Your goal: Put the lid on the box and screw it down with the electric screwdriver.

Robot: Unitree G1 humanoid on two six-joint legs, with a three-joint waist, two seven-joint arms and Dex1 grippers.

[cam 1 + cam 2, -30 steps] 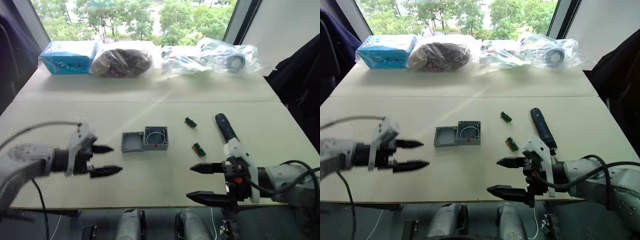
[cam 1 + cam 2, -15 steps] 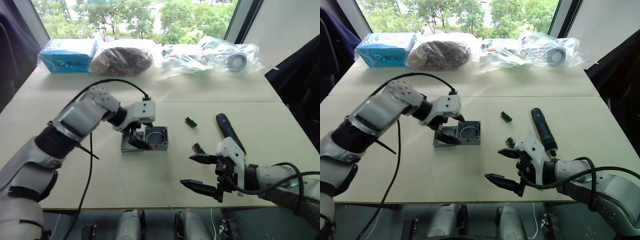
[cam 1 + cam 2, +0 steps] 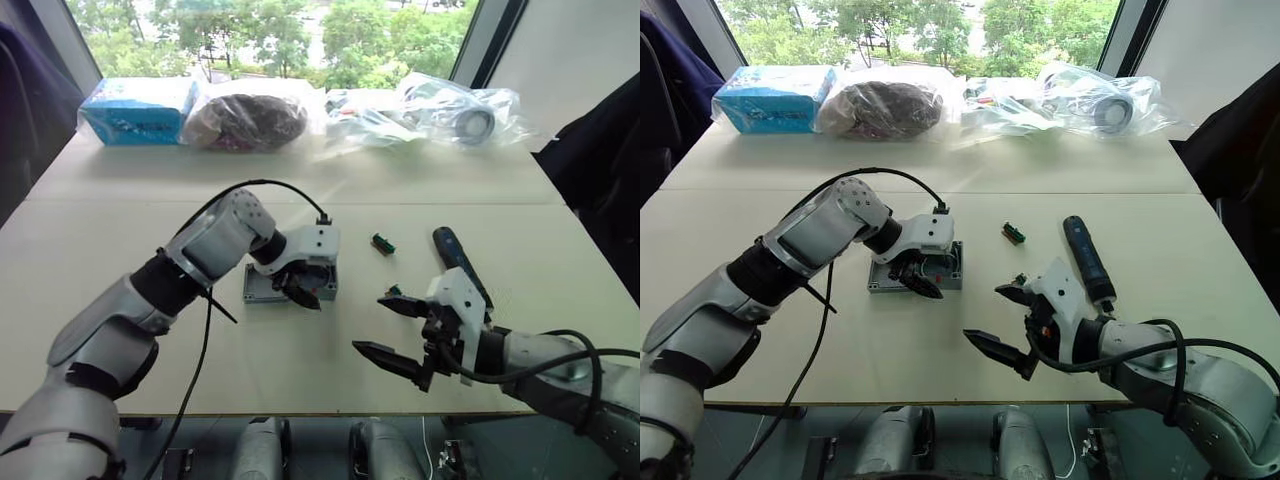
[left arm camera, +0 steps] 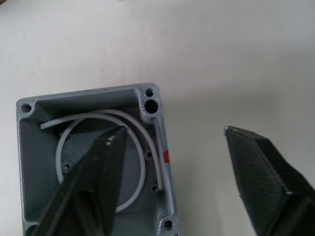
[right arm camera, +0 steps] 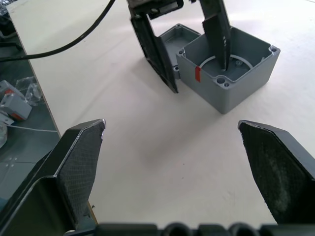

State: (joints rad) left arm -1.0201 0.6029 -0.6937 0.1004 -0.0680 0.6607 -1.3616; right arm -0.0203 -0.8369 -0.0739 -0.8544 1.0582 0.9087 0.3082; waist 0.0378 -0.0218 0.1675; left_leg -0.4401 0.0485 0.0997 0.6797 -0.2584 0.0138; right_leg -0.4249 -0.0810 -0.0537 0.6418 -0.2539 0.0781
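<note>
The grey box (image 3: 322, 274) stands open-topped at the table's middle, a white ring inside it (image 4: 88, 162) and a red dot on one wall. The shallow lid (image 3: 256, 288) lies flat against its left side. My left gripper (image 3: 303, 289) is open and straddles the red-dotted wall, one finger inside the box and the other outside, over the table. To the right lies the electric screwdriver (image 3: 455, 255), dark blue and black. My right gripper (image 3: 372, 325) hangs open and empty in front of the screwdriver, pointing towards the box (image 5: 236, 91).
Two small green-and-tan blocks (image 3: 381, 243) (image 3: 1020, 280) lie between box and screwdriver. A blue pack (image 3: 135, 112), a dark bagged bundle (image 3: 245, 120) and clear bags (image 3: 440, 110) line the far edge. The front table edge runs just below my right gripper.
My left arm swung in from the front left, passed over the lid and now has its fingers across the box wall. My right gripper moved forward and left, towards the box.
</note>
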